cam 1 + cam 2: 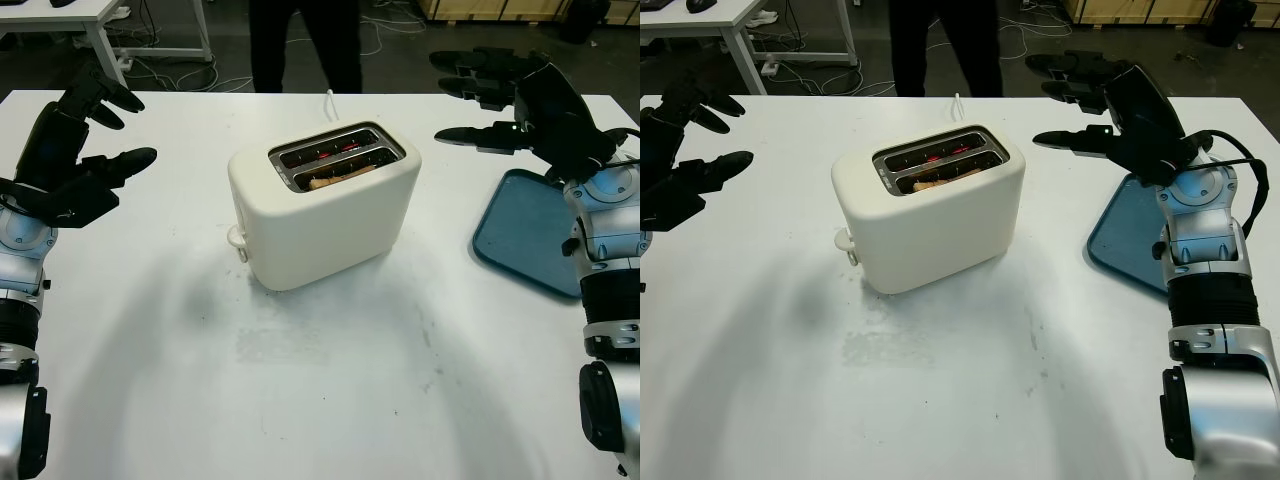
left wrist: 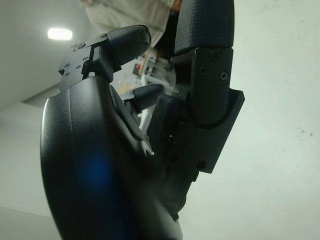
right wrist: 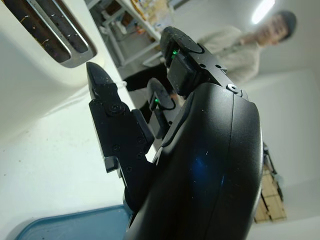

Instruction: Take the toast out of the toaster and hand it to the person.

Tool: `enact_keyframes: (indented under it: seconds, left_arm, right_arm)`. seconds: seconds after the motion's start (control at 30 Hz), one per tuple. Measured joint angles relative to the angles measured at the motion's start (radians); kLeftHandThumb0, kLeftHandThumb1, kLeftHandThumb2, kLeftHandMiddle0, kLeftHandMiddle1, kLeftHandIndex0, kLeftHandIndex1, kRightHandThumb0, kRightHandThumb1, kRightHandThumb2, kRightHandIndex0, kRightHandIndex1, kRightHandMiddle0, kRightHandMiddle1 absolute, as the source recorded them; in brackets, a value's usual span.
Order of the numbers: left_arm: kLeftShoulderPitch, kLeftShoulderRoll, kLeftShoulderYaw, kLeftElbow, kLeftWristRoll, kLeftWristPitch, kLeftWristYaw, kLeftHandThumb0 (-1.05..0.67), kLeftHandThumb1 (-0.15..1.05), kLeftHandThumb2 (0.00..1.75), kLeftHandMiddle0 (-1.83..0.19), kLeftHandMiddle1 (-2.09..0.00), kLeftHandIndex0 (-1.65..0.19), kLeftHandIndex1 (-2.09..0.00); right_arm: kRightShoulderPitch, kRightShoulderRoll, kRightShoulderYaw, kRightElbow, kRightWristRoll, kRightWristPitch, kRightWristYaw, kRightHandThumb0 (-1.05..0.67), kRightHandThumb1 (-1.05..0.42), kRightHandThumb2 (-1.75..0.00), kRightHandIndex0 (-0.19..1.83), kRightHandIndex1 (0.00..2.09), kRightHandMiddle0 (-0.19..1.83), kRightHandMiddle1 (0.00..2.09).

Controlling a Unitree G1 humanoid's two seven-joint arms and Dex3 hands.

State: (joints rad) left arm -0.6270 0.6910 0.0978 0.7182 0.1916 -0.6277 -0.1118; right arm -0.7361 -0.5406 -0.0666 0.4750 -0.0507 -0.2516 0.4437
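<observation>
Tabletop (image 1: 330, 400): white, spans nearly the whole head-camera frame; faint scuffed patch at lower centre.

Toaster (image 1: 325, 205): cream, two-slot, at frame centre, sitting on the tabletop and turned at an angle. Small lever knob on its lower-left end. Both slots face up; a red glow shows in the far slot. A white cord leaves its back toward the top of the frame.

Tray (image 1: 530, 235): blue, flat on the tabletop at centre right, partly under the right forearm, well apart from the toaster.

Person (image 1: 305, 45): standing at the far edge of the tabletop, top centre; dark trousers visible in the head views, a light top in the right wrist view.

Right hand (image 1: 500, 100): upper right of frame, raised above the tabletop, to the right of the toaster and apart from it. Open, holding nothing. In the right wrist view the toaster slots appear beyond its fingertips (image 3: 97, 75).

Left hand (image 1: 85, 150): left edge of frame, raised above the tabletop, well apart from the toaster. Open, holding nothing.

Toast (image 1: 340, 177): brown slice, down inside the near slot of the toaster, only its top edge showing. Neither hand touches it.
</observation>
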Motion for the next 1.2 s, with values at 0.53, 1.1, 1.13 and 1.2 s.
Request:
enact_keyframes:
  seconds: [0.53,1.1,1.13,1.2]
  left_arm:
    - [-0.002,0.0,0.0,0.013,0.0,-0.01,-0.003,-1.05,0.92,0.44,0.0,-1.75,0.0,-1.61]
    - [-0.002,0.0,0.0,0.016,-0.001,-0.011,-0.004,-1.05,0.92,0.45,0.0,-1.74,0.0,-1.6]
    - [-0.002,0.0,0.001,0.021,-0.003,-0.014,-0.006,-1.05,0.92,0.45,0.0,-1.74,0.0,-1.6]
    - [-0.002,0.0,0.002,0.027,-0.005,-0.018,-0.006,-1.05,0.92,0.45,0.0,-1.74,0.0,-1.6]
  right_arm:
    - [0.0,0.0,0.0,0.005,0.0,-0.001,0.0,-0.19,-0.76,0.0,0.57,0.02,0.55,0.01]
    - [0.0,0.001,0.001,0.009,0.002,-0.001,-0.002,-0.2,-0.76,0.0,0.56,0.01,0.55,0.01]
    - [0.0,0.002,0.002,0.008,-0.001,-0.001,-0.005,-0.22,-0.77,0.0,0.56,0.01,0.55,0.01]
    - [0.0,0.004,0.008,0.005,-0.007,-0.001,-0.013,-0.26,-0.76,0.0,0.58,0.02,0.56,0.01]
